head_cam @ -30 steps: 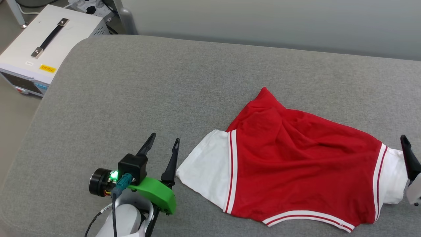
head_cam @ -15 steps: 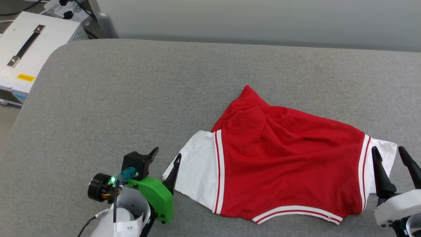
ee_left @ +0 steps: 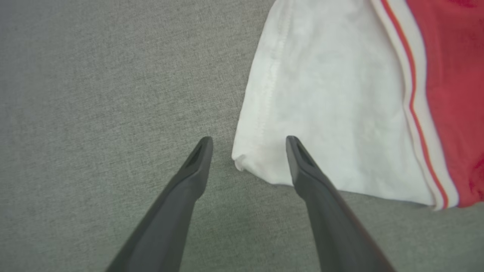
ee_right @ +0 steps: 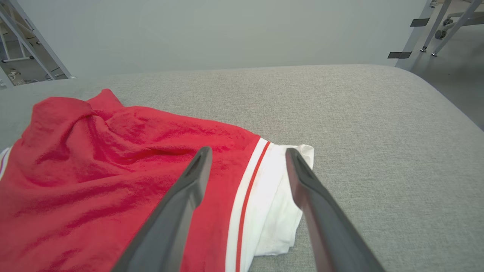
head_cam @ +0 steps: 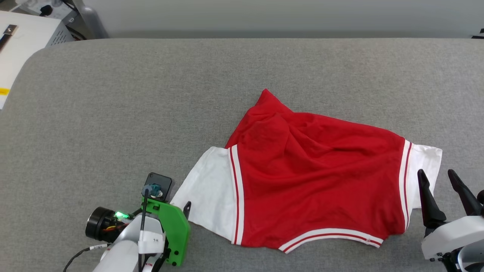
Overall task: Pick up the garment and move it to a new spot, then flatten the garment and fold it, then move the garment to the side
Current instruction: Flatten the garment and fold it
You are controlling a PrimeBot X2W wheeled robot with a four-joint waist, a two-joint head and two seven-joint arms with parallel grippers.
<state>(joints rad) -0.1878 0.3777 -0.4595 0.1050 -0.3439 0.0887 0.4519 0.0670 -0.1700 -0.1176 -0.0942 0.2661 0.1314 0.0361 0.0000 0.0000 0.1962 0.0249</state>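
The garment lies rumpled on the grey padded table. It is red with white short sleeves and red-white striped trim, and no print shows. My left gripper slants down at the left sleeve's near corner. In the left wrist view it stands open, the corner of the white sleeve between its fingertips and the right finger over the cloth. My right gripper is open just in front of the right sleeve. In the right wrist view it frames that sleeve and its stripe on the garment.
A white equipment case stands off the table's far left corner. A pale wall runs behind the table. Metal frame legs stand on the floor past the table's rounded right end. Bare grey padding surrounds the shirt.
The head camera has turned, shifting the whole picture left. My left gripper has tipped from pointing forward to slanting down over the left sleeve's corner. My right gripper has come up to the right sleeve.
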